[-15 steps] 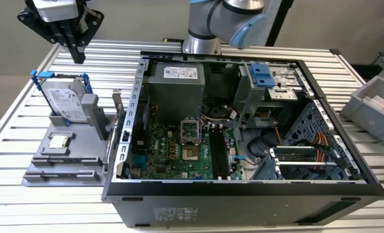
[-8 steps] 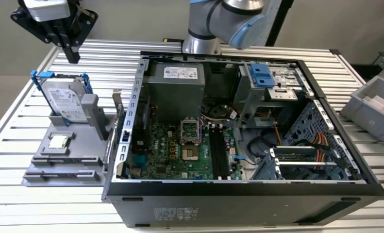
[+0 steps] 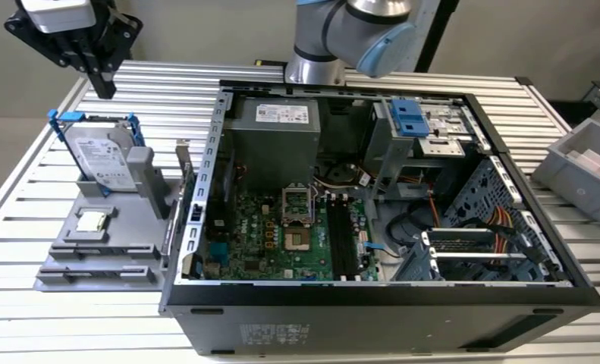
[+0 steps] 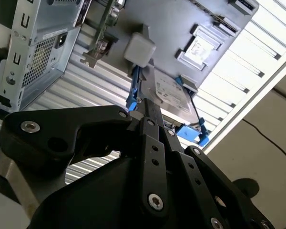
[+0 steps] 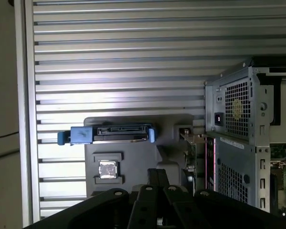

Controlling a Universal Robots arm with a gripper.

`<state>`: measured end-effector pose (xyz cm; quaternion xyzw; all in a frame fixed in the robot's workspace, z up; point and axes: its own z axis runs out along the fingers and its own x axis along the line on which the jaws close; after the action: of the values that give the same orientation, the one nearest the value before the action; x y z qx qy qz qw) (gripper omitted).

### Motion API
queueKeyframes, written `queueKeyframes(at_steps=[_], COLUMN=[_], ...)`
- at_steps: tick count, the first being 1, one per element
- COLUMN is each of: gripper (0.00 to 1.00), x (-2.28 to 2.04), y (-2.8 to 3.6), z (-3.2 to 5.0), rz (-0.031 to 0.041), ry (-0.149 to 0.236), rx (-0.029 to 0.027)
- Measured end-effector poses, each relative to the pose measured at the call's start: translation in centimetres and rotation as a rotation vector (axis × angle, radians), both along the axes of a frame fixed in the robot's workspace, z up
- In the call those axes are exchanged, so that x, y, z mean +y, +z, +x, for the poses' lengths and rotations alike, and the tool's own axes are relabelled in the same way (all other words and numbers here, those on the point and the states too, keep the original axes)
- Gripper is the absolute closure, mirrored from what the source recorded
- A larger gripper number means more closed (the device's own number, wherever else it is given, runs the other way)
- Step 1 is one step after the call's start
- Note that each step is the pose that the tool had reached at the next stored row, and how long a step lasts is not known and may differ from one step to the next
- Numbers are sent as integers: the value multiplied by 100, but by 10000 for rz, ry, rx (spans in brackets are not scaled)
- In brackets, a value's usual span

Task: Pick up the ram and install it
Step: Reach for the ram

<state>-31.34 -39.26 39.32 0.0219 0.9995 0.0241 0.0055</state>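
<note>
My gripper [image 3: 105,89] hangs shut and empty high over the table's far corner on the exterior view's left, above the grey fixture [image 3: 87,258]. In both wrist views its fingertips [image 4: 145,104] [image 5: 158,172] press together. A thin green board edge [image 5: 192,155] [image 4: 103,23] with a metal bracket stands upright between the fixture and the case. I cannot tell if it is the ram. Long black slots [image 3: 342,243] lie bare on the motherboard inside the open case.
A silver hard drive [image 3: 108,159] in a blue frame stands upright on the fixture, just below the gripper, with a small square chip [image 3: 92,221] in front of it. The open computer case [image 3: 381,299] fills the middle. A grey bin [image 3: 583,171] sits at the right.
</note>
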Motion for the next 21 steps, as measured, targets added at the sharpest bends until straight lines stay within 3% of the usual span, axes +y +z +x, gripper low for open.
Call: queueKeyframes(at_steps=[21], gripper=[100], x=[10], y=[0], z=[-236], rz=[0], ry=[16], rx=[18])
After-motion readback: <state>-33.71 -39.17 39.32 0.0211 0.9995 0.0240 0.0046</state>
